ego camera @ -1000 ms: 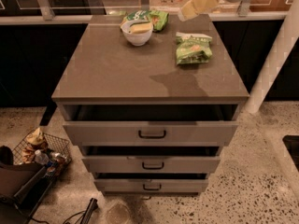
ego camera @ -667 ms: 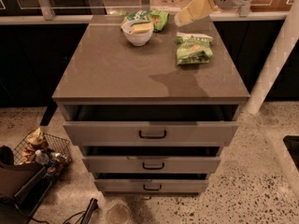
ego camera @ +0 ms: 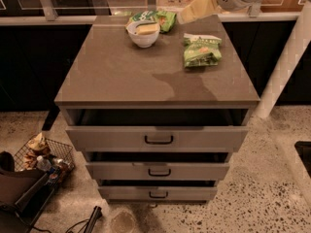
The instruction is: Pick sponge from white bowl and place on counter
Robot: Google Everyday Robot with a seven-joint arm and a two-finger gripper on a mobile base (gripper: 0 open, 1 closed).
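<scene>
The white bowl [ego camera: 143, 35] stands at the back of the grey-brown counter [ego camera: 121, 74], a little left of centre. The sponge [ego camera: 146, 28] lies inside it, pale yellow side showing. My gripper [ego camera: 183, 18] reaches in from the upper right on a white arm, its pale fingers pointing left and down. It hangs above the counter's back edge, to the right of the bowl and apart from it.
A green snack bag [ego camera: 201, 51] lies on the counter right of the bowl. Another green bag [ego camera: 158, 17] lies behind the bowl. Three drawers with dark handles [ego camera: 158, 140] stand slightly open below. A wire basket [ego camera: 41, 157] with clutter sits on the floor at left. A white post [ego camera: 284, 67] stands right.
My gripper has moved left and slightly down, closer to the bowl. The bowl, sponge and bags have not moved.
</scene>
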